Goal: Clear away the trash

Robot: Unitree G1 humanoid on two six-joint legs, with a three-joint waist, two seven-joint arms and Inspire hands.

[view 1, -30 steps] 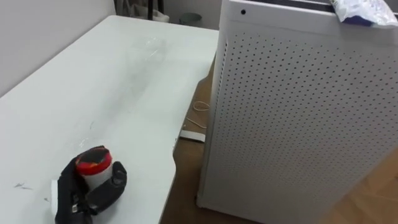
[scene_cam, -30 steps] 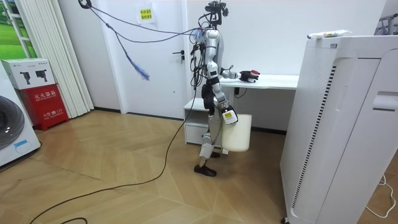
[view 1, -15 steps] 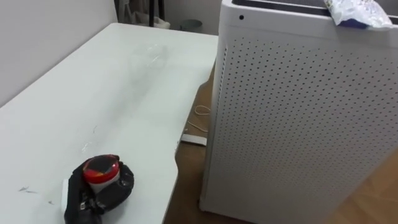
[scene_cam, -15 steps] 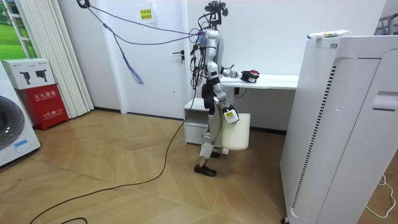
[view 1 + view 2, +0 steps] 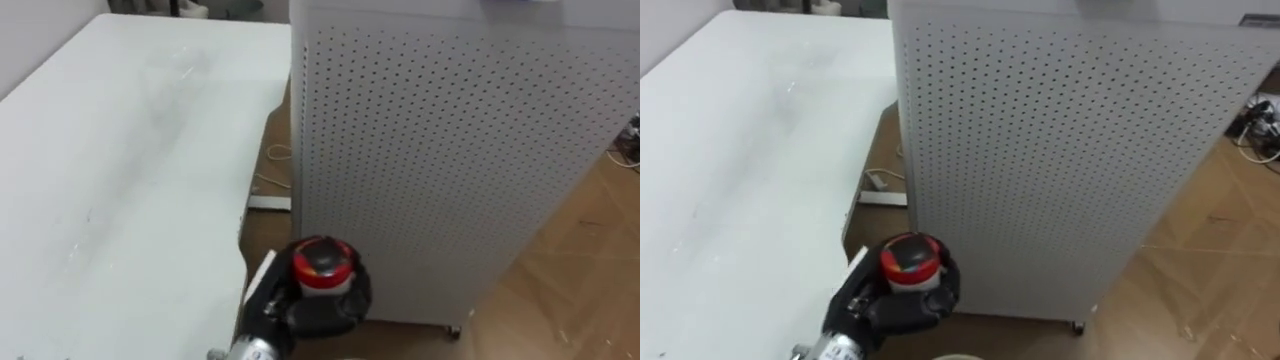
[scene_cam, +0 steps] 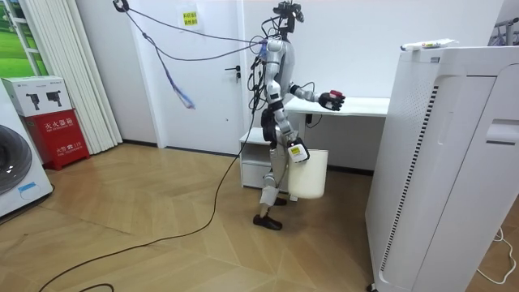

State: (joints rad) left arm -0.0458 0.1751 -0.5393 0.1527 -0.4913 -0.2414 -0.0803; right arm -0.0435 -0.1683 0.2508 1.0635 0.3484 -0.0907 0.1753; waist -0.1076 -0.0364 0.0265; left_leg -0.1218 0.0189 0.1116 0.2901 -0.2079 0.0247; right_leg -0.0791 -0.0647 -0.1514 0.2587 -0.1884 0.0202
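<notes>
A small white cup with a red lid (image 5: 322,264) sits in my black left hand (image 5: 312,305), whose fingers curl round its body. The hand holds it in the air just past the white table's edge (image 5: 243,262), in front of the perforated white cabinet (image 5: 440,150). In the right eye view the cup (image 5: 910,260) and left hand (image 5: 902,302) appear the same way. The room view has me standing at the table's end with the left hand (image 6: 331,100) raised above table height. My right hand (image 6: 298,151) hangs low against a white bin (image 6: 310,173).
The white table (image 5: 110,170) stretches away on the left. The tall perforated cabinet (image 6: 444,162) stands close on the right, with a crumpled wrapper (image 6: 428,45) on top. A white power strip (image 5: 268,203) and cord lie on the wooden floor between them.
My left hand has carried the red-lidded cup right, past the table's edge. The head view has swung right and down.
</notes>
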